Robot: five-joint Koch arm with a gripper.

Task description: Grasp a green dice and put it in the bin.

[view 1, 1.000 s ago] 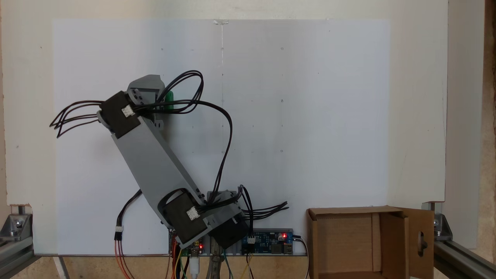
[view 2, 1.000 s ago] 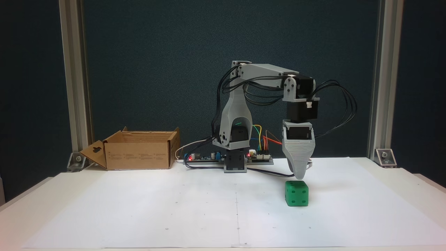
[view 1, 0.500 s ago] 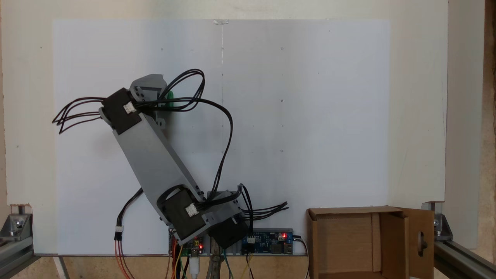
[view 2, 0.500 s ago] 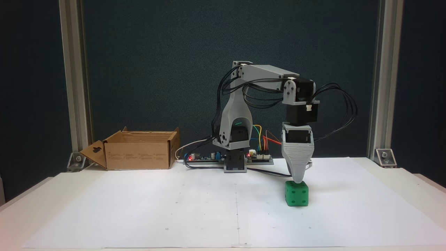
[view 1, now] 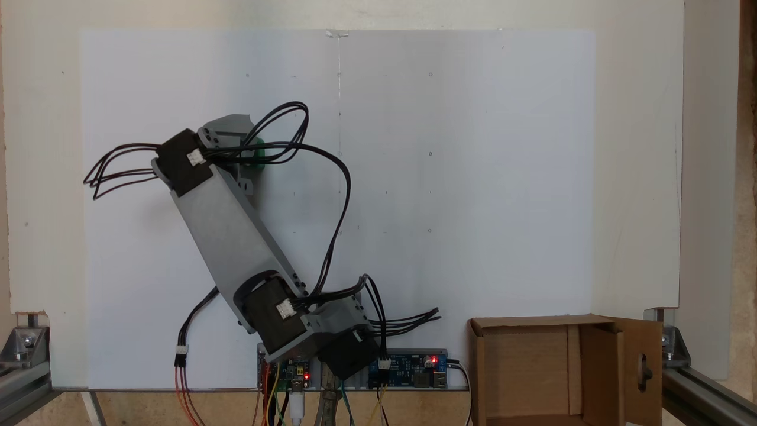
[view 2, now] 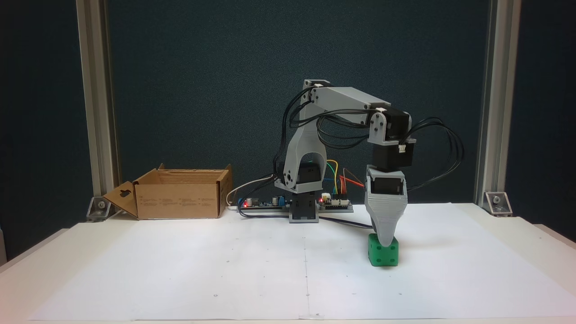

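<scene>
**Desk:** Where is the small bright green plastic dice [view 2: 383, 253]?

**Photographer:** On the white paper sheet [view 2: 225, 274], to the right in a fixed view, well apart from the brown corrugated cardboard bin [view 2: 180, 194] at the far left.

**Desk:** And the grey printed gripper [view 2: 384, 241]?

**Photographer:** Pointing straight down, tip overlapping the dice's top face. Only one jaw shows from the side, so I cannot tell whether it is spread or pinching. From above [view 1: 258, 152], the arm hides most of the dice. The vertical pose seems meant for straddling the cube.
</scene>
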